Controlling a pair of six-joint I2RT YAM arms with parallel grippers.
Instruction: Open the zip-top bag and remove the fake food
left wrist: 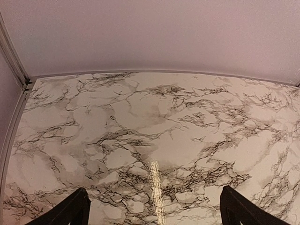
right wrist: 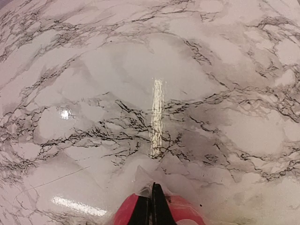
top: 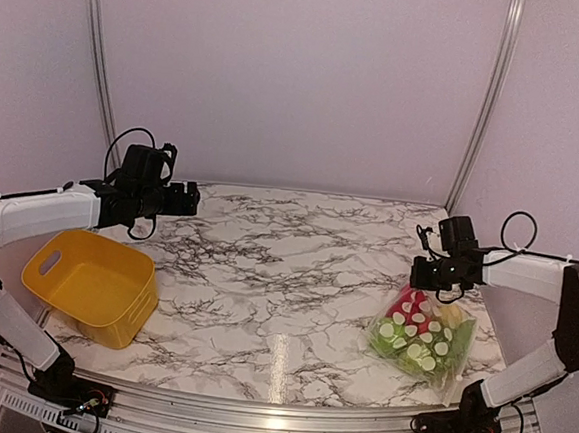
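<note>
The zip-top bag, clear with pale round dots, lies at the right of the marble table with its far edge lifted. Inside it the fake food shows as a red piece on top and green pieces below. My right gripper is shut on the bag's far edge. In the right wrist view the two black fingers press together at the gripper, with crumpled clear bag plastic pinched around them and the red piece just beneath. My left gripper hovers open at the far left; its view shows only bare table between its fingertips.
A yellow plastic basket stands at the front left, under the left arm. The marble table runs between the two arms. A metal rail marks the near edge, and pale walls close off the back and sides.
</note>
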